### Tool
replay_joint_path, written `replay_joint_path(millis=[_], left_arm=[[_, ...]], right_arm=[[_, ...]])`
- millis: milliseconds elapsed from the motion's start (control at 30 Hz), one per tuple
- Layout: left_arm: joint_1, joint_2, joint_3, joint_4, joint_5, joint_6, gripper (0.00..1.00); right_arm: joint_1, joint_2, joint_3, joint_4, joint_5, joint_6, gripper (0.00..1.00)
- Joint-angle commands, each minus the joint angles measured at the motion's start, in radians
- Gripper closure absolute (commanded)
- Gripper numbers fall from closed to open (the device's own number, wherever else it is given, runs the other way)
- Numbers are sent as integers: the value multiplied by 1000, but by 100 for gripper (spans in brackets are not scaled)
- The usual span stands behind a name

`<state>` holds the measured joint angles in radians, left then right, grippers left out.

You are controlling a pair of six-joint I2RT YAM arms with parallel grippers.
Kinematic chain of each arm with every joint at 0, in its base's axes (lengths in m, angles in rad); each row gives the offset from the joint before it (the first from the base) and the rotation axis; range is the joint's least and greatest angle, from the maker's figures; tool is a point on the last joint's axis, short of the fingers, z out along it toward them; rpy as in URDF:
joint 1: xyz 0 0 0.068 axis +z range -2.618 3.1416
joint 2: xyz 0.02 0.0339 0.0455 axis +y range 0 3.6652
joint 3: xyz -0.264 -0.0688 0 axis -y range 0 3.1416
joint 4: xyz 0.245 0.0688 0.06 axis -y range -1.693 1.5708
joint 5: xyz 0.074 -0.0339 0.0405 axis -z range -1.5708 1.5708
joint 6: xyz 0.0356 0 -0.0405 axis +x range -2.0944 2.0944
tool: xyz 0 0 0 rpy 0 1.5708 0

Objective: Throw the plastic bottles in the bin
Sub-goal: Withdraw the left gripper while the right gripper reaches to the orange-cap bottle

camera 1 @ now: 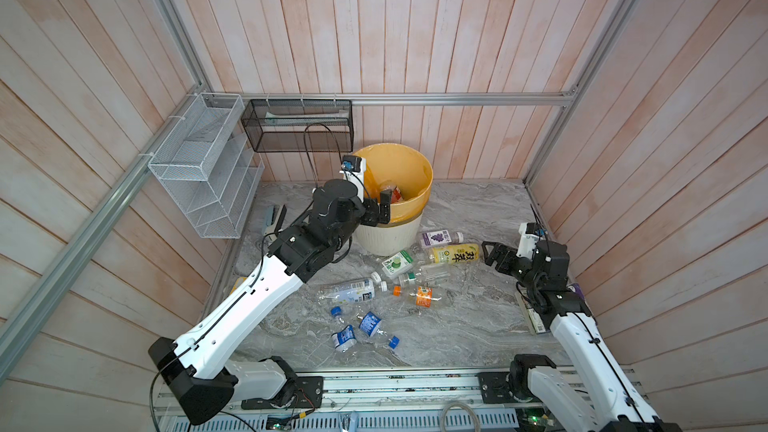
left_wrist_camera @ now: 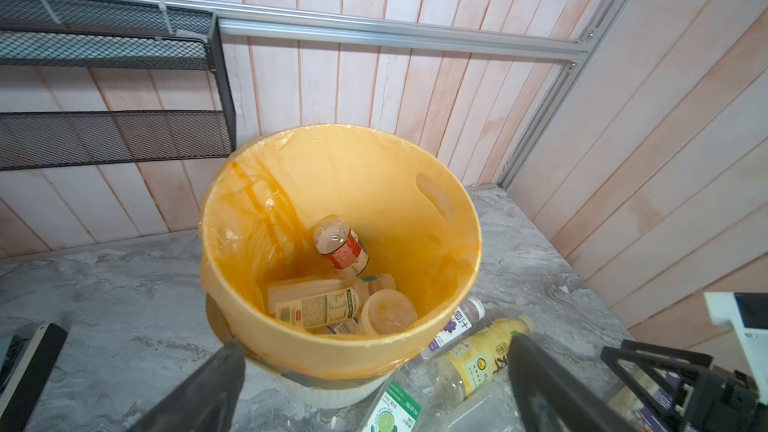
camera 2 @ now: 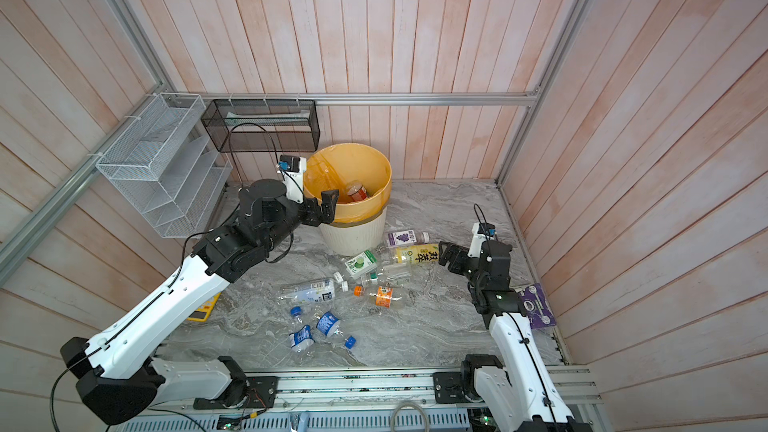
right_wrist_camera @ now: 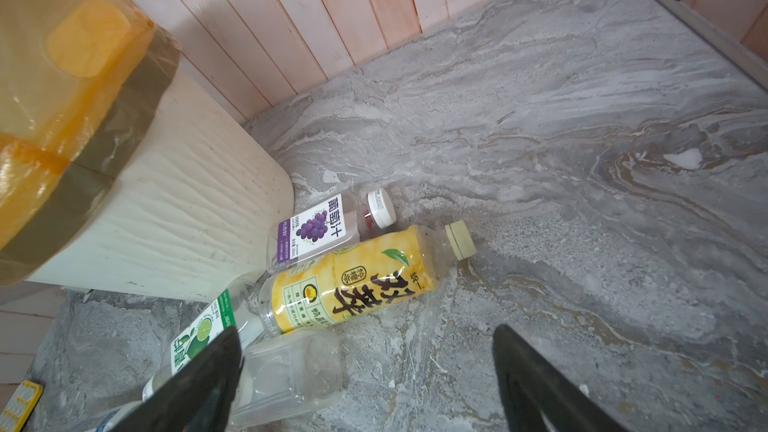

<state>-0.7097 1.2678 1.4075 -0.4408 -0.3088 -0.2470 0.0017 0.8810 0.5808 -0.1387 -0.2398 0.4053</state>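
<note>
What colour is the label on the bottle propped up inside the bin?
Mostly red label; clearest in the left wrist view.

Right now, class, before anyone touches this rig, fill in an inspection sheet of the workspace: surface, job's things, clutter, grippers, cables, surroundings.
Surface: grey marbled tabletop, bottles scattered across its middle.
Job's things: bin upright at the back, holding several bottles, among them a red-labelled bottle. More bottles lie on the table, including a yellow-labelled bottle and a purple-labelled bottle by the bin's foot.
Clutter: yellow calculator, partly hidden; stapler near the left wall; purple packet.
Grippers: left gripper open, empty, at the bin's near rim; right gripper open, empty, near the yellow-labelled bottle.
Cables: black cable loops up before the black mesh basket.
Surroundings: wood-panel walls, aluminium frame, white wire rack.
</note>
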Motion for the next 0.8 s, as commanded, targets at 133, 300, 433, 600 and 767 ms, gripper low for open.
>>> replay_joint_path(millis=[133, 300, 433, 600, 767], left_arm=[[4, -163, -263, 51, -124, -14, 0], [16, -220, -376, -41, -125, -66, 1], [45, -251, -486, -78, -111, -186, 0], [159, -320, -635, -21, 13, -306, 0], [249, -391, -710, 2, 68, -338, 0]], right_arm=[[84, 89, 20, 43, 16, 84, 3], [209, 166, 40, 76, 74, 111, 4], [309, 214, 70, 90, 89, 91, 5], [449, 238, 115, 50, 133, 7, 7], [560, 239, 125, -32, 148, -92, 10]])
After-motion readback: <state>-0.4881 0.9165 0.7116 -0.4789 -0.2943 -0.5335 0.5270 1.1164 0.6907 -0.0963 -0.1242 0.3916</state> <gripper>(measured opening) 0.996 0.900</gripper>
